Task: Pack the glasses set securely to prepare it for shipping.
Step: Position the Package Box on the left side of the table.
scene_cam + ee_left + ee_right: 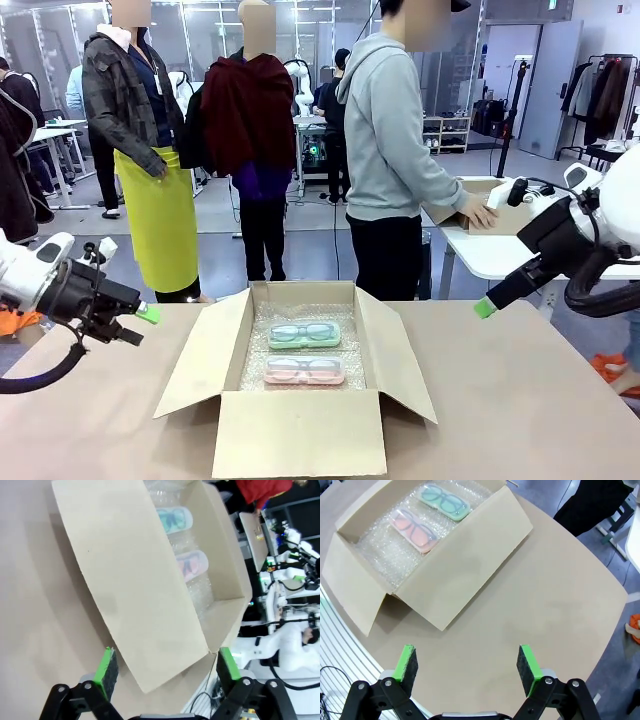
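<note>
An open box [300, 400] on the table [520, 400] holds a green case [304, 335] and a pink case [304, 371] on bubble wrap [258, 362], between two raised grippers; a person [395, 150] stands behind.

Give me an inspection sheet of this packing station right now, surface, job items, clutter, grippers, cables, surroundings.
Surface: tan table, bare around the box.
Job's things: open cardboard box, all flaps out, bubble wrap lining the bottom; mint green case and pale pink case lie flat inside, side by side, green nearer the person.
Clutter: nothing seen.
Grippers: left gripper open, empty, beside the box's left flap; right gripper open, empty, over the table right of the box.
Cables: black cable looping off the left arm.
Surroundings: a person at the far side, hand on another box on a white table.
</note>
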You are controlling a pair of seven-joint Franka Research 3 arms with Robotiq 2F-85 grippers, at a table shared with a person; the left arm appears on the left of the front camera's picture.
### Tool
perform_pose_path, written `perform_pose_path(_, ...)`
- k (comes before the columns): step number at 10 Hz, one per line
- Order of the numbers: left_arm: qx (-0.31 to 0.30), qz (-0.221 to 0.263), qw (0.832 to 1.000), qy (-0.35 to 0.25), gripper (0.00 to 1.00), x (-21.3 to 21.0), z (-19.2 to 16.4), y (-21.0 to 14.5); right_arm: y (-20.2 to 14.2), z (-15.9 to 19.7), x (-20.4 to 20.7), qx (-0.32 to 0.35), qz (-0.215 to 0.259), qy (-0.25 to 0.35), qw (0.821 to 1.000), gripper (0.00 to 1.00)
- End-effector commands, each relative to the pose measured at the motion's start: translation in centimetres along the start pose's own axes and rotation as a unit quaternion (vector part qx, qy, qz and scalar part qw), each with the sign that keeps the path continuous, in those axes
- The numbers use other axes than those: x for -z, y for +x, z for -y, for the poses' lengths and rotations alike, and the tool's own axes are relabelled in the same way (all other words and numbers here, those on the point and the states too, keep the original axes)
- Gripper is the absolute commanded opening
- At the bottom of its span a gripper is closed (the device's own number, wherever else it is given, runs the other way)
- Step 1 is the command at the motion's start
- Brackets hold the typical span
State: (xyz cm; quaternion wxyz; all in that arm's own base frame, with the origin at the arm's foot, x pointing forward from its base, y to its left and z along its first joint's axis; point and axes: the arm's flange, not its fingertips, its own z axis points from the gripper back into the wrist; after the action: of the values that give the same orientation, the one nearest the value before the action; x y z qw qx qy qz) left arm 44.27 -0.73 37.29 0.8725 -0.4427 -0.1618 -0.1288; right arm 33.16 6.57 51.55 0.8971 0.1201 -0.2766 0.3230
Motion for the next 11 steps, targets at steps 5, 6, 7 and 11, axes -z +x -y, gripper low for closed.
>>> perform_pose_path(5, 0.0, 0.0, 1.0, 0.0, 1.0, 0.0, 0.0, 0.0, 0.0, -0.1, 0.1, 0.005, 0.002, -0.003, 1.0, 1.0)
perform_pose_path(6, 0.001, -0.004, 1.0, -0.003, 1.0, 0.5, -0.6, 0.2, 0.0, -0.1, 0.1, 0.005, 0.002, -0.003, 1.0, 1.0)
perform_pose_path(7, -0.009, 0.008, 1.0, -0.024, 1.0, 0.9, -1.9, 0.8, 0.0, -0.1, 0.1, 0.005, 0.002, -0.003, 1.0, 1.0)
perform_pose_path(11, -0.011, 0.047, 0.997, -0.058, 1.0, 2.1, -6.4, 0.8, 0.0, -0.1, 0.1, 0.005, 0.002, -0.003, 1.0, 1.0)
